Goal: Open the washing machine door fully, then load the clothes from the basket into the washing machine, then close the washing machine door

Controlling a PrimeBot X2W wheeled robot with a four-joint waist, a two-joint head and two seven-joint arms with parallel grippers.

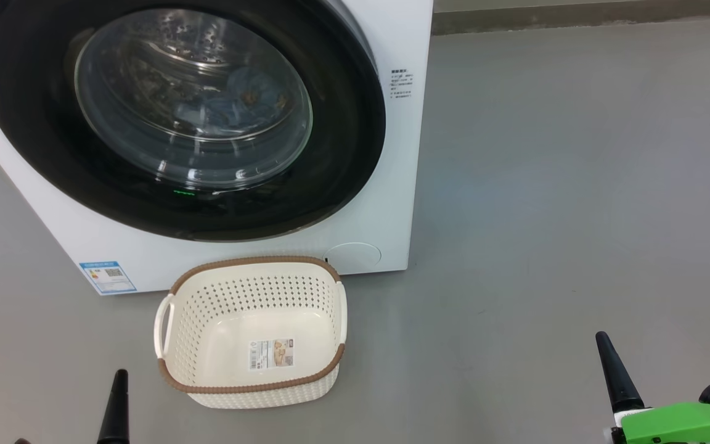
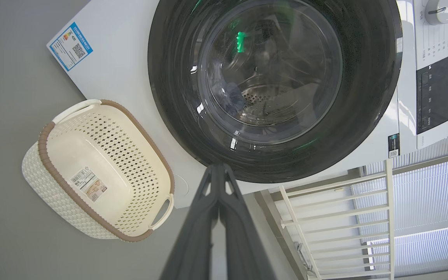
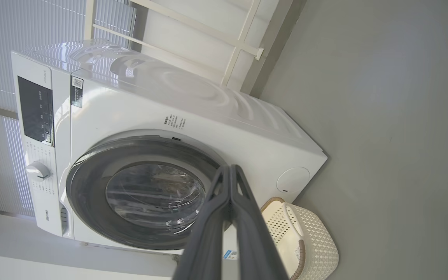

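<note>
Glossy black-rimmed round glass door (image 1: 182, 117) closed; stiff, heavy, I'd pull its 3 o'clock edge. Soft light blue clothes (image 1: 250, 102) behind it, cream perforated plastic basket (image 1: 250, 262) at 6 o'clock. My left gripper (image 2: 219, 167) and right gripper (image 3: 230, 168): fingers together, holding nothing.

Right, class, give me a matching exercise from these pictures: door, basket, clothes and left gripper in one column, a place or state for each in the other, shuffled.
Things:
1 door
2 basket
3 clothes
4 left gripper

Places or states:
A inside the washer
B empty, on the floor
C closed, black rim
D fingers together, holding nothing

Pairs: 1-C, 2-B, 3-A, 4-D
</note>
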